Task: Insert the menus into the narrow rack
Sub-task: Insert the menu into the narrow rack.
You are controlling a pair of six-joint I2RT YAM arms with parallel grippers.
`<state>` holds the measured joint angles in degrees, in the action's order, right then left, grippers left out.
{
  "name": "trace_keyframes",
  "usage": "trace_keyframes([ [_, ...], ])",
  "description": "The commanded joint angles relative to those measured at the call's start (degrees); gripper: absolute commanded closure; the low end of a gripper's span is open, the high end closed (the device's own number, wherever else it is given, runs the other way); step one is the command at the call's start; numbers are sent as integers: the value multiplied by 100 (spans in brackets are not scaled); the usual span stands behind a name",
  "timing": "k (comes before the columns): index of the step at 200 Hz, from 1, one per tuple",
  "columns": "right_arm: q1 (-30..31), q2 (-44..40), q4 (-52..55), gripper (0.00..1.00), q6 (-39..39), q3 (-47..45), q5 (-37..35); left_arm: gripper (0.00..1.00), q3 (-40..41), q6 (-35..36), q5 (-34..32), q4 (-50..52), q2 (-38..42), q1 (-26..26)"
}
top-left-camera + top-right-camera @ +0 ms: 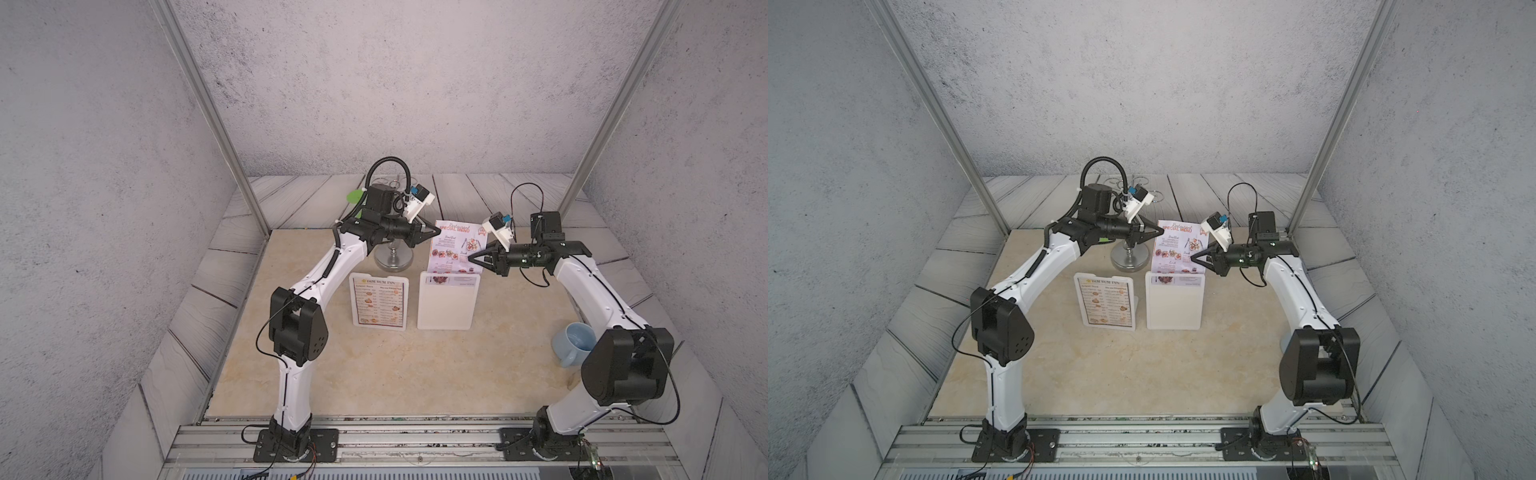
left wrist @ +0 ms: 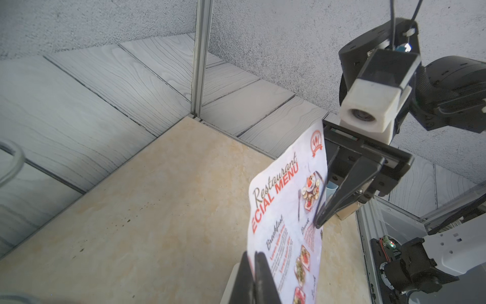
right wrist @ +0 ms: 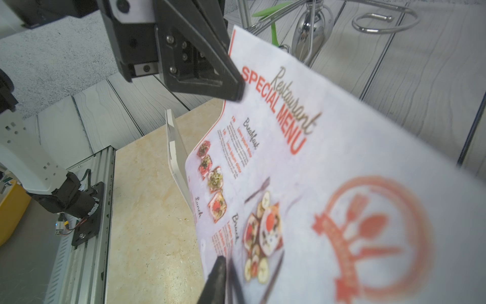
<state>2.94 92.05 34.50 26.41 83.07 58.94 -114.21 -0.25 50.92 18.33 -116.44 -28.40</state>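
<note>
Two white racks stand mid-table in both top views. The left rack (image 1: 358, 305) (image 1: 1080, 305) holds the white "DIM SUM INN" menu (image 1: 378, 303) (image 1: 1106, 303). The lilac "SPECIAL MENU" (image 1: 455, 249) (image 1: 1177, 249) (image 2: 286, 223) (image 3: 315, 184) stands tilted, its lower edge in the top of the right rack (image 1: 446, 307) (image 1: 1173, 307) (image 3: 176, 158). My left gripper (image 1: 436, 232) (image 1: 1160, 230) (image 2: 253, 256) is shut on its upper left edge. My right gripper (image 1: 470, 257) (image 1: 1192, 258) (image 3: 227, 263) straddles its right edge, its jaws a narrow gap apart.
A chrome stand with wire rings (image 1: 392, 262) (image 3: 310, 29) rises behind the racks, under my left wrist. A pale blue mug (image 1: 575, 343) lies by the right arm's elbow. Grey walls and metal posts enclose the table.
</note>
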Motion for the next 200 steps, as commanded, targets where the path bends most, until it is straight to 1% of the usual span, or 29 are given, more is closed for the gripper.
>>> trace_keyframes([
  [1, 16, -75, -357, 74, -306, -147, -71, 100, 240, 65, -46, -295, 353, -16],
  [46, 14, -43, -982, 69, -943, -187, 18, 100, 501, 34, -112, -494, 515, -16],
  [83, 22, 26, -1547, 68, -1507, -118, 85, 100, 513, 72, -160, -522, 548, -16],
  [126, 17, 206, -1632, 68, -1700, 146, 214, 100, 611, 180, -185, -514, 609, -16],
  [200, 18, 202, -1823, 69, -1842, 43, 250, 100, 976, 193, -213, -808, 793, -16],
])
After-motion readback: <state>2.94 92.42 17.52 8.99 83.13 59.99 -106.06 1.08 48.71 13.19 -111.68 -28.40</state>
